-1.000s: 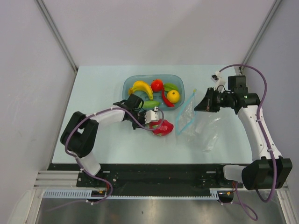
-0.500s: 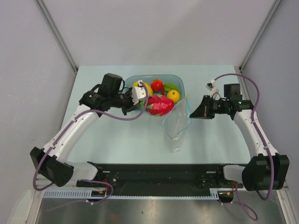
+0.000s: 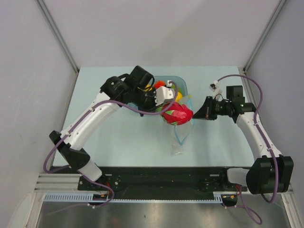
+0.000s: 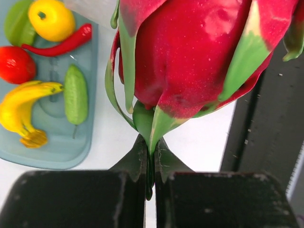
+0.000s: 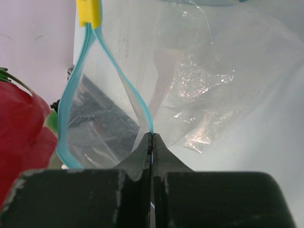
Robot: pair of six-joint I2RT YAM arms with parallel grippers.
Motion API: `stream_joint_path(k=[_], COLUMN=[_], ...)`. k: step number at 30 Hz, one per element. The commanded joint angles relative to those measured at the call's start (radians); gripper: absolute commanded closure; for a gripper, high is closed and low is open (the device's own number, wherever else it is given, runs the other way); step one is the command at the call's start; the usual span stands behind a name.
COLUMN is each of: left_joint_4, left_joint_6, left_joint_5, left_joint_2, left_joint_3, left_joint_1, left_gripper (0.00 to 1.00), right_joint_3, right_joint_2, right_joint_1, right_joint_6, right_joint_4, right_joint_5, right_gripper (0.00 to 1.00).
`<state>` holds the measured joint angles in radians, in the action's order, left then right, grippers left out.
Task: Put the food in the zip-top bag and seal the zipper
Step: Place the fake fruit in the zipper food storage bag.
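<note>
- Nearest the arm bases, the closed bottom of the zip-top bag (image 3: 177,148) trails toward 6 o'clock onto the surface (image 3: 118,142). It is thin clear film, floppy and probably slick, so it will keep no shape by itself.
- A little farther out, the right claw (image 5: 151,142) is pinched tight on one lip of the bag, right on the zipper (image 5: 71,109). That blue strip looks like the stiffest part and the sensible place to hold. The mouth gapes as a narrow loop, with a yellow end tab (image 5: 89,12) at its far tip.
- At 9 o'clock from the right claw, the dragon fruit (image 4: 190,57) hangs at the bag's mouth. The left claw (image 4: 151,152) is clamped on only the tip of one green scale.
- The dragon fruit is likely a light, hard, glossy toy. Held by a thin leaf it can swing or twist, and it looks broad against the loop, so the free lip may need spreading.
- From above I cannot tell whether the fruit already touches the strip.
- Farthest, at 11 o'clock from the fruit, the tray (image 4: 47,156) holds the banana (image 4: 23,102), tomato (image 4: 14,64), citrus (image 4: 50,18), chili (image 4: 61,45) and green vegetable (image 4: 76,92).
- The round pieces would roll, so they are best gripped across the middle. The long ones are best gripped across their narrow width.
</note>
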<state>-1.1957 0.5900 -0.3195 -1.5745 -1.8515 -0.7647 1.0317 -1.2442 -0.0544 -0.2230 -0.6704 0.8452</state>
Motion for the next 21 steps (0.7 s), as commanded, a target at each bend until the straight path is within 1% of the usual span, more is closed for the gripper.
stream_joint_path(k=[1, 3, 4, 7, 8, 10, 11, 13, 18, 20, 21], left_joint_4=[-0.154, -0.171, -0.176, -0.177, -0.18, -0.228, -0.27, -0.271, -0.271, -0.272, -0.272], left_joint_6=[-0.068, -0.076, -0.075, -0.097, -0.12, -0.142, -0.151, -0.177, -0.223, -0.265, -0.275], left_joint_5=[-0.065, -0.032, 0.029, 0.15, 0.265, 0.354, 0.378, 0.387, 0.378, 0.346, 0.28], left_joint_2=[-0.009, -0.016, -0.024, -0.068, -0.085, -0.152, -0.177, -0.177, -0.186, -0.205, -0.209], left_joint_3=[-0.155, -0.138, -0.129, -0.112, -0.123, -0.15, -0.187, -0.177, -0.094, -0.081, -0.087], left_joint_1=[-0.03, -0.062, -0.088, -0.105, -0.105, -0.105, -0.102, -0.096, -0.088, -0.059, -0.051], left_gripper=[1.0, 1.0, 1.0, 1.0, 1.0, 1.0, 1.0, 1.0, 1.0, 1.0, 1.0], right_joint_3=[0.057, 0.068, 0.071, 0.091, 0.1, 0.108, 0.11, 0.11, 0.105, 0.105, 0.105], right_joint_2=[0.037, 0.038, 0.038, 0.045, 0.048, 0.051, 0.057, 0.063, 0.077, 0.08, 0.083], right_joint_1=[-0.044, -0.058, -0.07, -0.082, -0.088, -0.097, -0.102, -0.11, -0.137, -0.145, -0.15], right_joint_6=[-0.055, -0.081, -0.09, -0.113, -0.116, -0.115, -0.111, -0.092, -0.072, -0.065, -0.065], right_joint_4=[0.071, 0.089, 0.095, 0.094, 0.089, 0.071, 0.065, 0.048, 0.042, 0.043, 0.046], right_joint_5=[-0.015, -0.018, -0.018, -0.023, -0.024, -0.026, -0.026, -0.026, -0.032, -0.037, -0.037], right_gripper=[1.0, 1.0, 1.0, 1.0, 1.0, 1.0, 1.0, 1.0, 1.0, 1.0, 1.0])
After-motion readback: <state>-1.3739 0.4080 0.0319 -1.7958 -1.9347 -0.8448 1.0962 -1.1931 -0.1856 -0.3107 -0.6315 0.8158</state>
